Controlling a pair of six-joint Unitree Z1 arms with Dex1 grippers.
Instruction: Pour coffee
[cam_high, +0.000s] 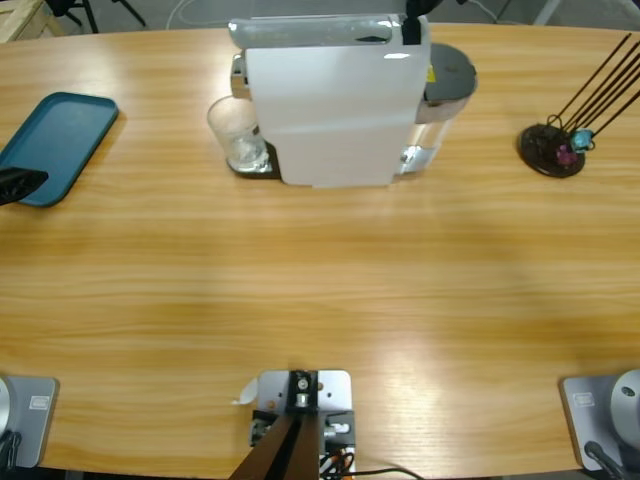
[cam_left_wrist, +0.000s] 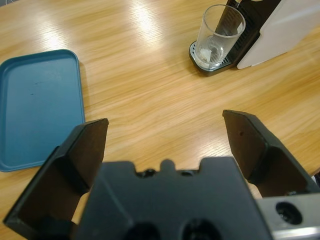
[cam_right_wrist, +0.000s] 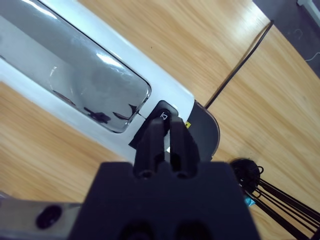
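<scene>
My right gripper (cam_right_wrist: 167, 125), jaws pressed together and holding nothing, sits right on the coffee machine's (cam_high: 330, 110) button (cam_right_wrist: 163, 115). The glass (cam_high: 237, 133) waits at upper left; my left gripper (cam_left_wrist: 165, 135) gapes wide, empty.

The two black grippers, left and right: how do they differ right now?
The left gripper has its jaws spread wide over bare wooden table, holding nothing; the right gripper has its jaws pressed together. The left gripper sits apart from the tall clear drinking glass; the right gripper's tips are at a black button atop the white coffee machine. Both have two black jaws.
</scene>
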